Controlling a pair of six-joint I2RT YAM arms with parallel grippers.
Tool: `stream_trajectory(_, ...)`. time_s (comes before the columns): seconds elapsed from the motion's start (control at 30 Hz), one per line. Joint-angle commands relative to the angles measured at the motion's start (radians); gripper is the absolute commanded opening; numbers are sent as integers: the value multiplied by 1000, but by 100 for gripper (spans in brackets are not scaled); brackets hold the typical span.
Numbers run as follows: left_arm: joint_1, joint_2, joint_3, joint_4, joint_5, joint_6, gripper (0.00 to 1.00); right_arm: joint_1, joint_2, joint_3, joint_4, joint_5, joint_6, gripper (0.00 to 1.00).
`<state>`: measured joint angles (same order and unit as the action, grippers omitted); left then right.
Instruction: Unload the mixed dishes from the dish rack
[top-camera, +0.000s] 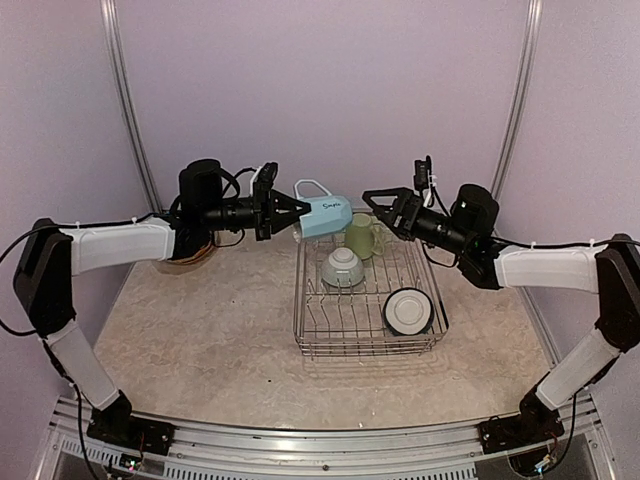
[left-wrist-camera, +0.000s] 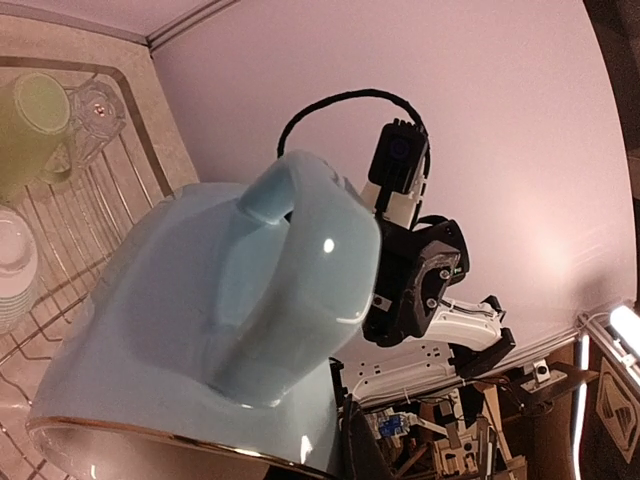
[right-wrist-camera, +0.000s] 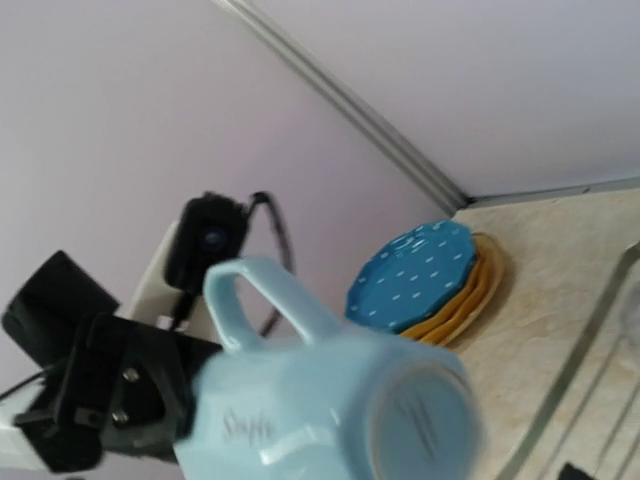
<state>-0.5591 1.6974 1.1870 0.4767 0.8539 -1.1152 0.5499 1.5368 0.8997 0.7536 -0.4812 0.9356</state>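
Blue mug (top-camera: 326, 216) clamped sideways by left tool (top-camera: 297, 212), over dish rack (top-camera: 370, 348); rim pinch may slip. Right tool (top-camera: 374, 201) agape, empty.

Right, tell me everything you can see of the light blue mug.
The light blue mug looks like glossy glazed ceramic, with a thin gold line round its rim, a looped handle and script on its side. It lies on its side in the air, handle up, base toward the right gripper, above the far left corner of the dish rack. Only the left gripper touches it, clamped at the mouth end.
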Motion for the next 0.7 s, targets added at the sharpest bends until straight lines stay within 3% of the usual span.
stream_trajectory(0.0, 39, -125, 10, -147, -66, 152, 0, -26, -67, -32, -98, 41, -73, 100)
stream_trajectory(0.2, 91, -189, 98, -569, -213, 290, 0, -39, -130, -48, -201, 91, -142, 100)
stream_trajectory(0.37, 109, -179, 242, -940, -433, 440, 0, -42, -176, -35, -294, 135, -220, 100)
stream_trajectory(0.5, 117, -98, 379, -1177, -591, 548, 0, -42, -208, -12, -390, 187, -290, 100)
stream_trajectory(0.67, 130, 32, 544, -1370, -689, 624, 0, -44, -253, -5, -481, 248, -341, 100)
